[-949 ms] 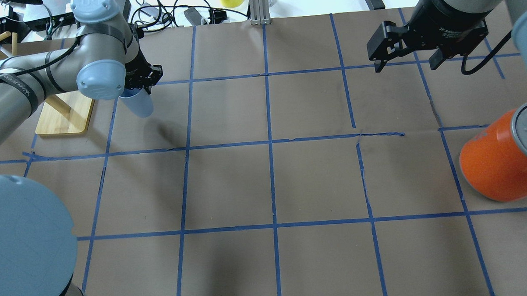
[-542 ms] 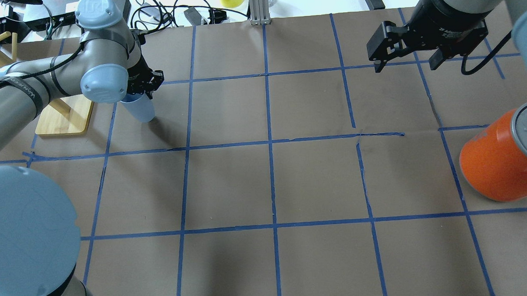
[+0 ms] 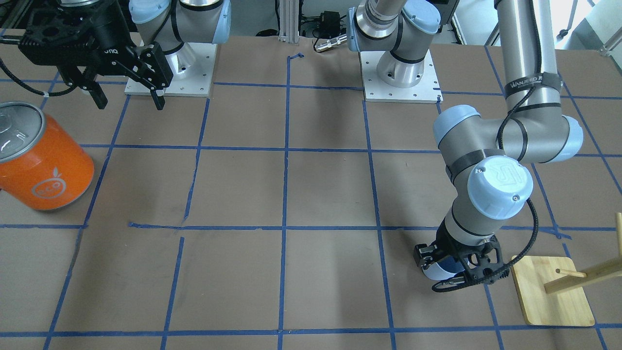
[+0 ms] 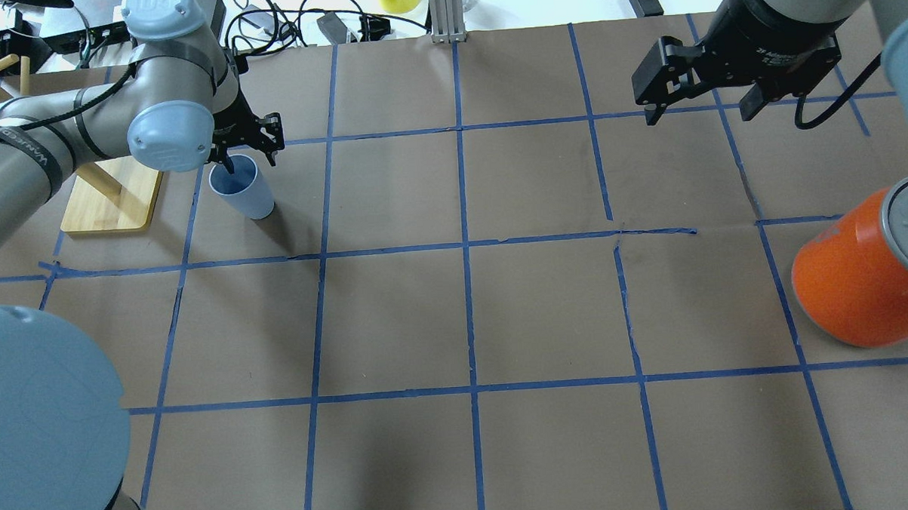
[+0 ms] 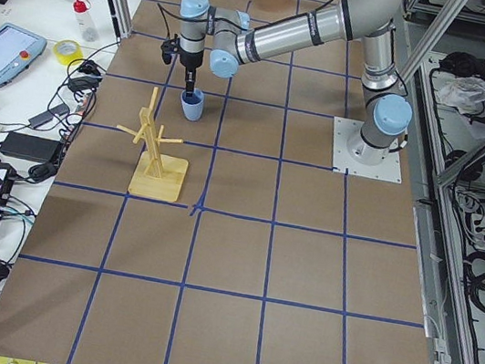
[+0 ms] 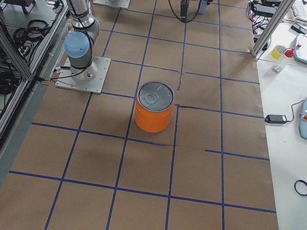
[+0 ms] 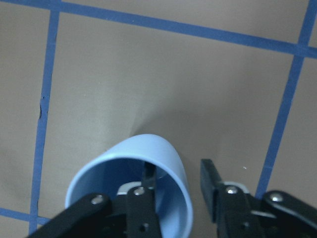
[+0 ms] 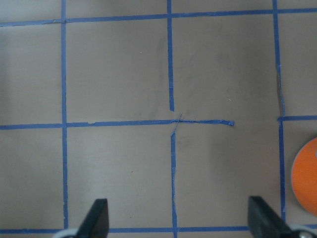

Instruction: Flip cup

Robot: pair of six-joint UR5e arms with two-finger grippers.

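The pale lavender-blue cup stands upright, mouth up, on the paper-covered table at the far left; it also shows in the front view and the left side view. My left gripper is right above it, pointing down and open. In the left wrist view one finger hangs inside the cup and the other is outside, with a gap to the wall. My right gripper is open and empty, high over the far right.
A large orange can with a silver lid stands at the right edge. A wooden peg stand sits just left of the cup. Blue tape lines grid the brown table cover.
My left gripper held the cup by its rim and lowered it; now its jaws have opened and the cup stands free on the table. The right arm has not moved.
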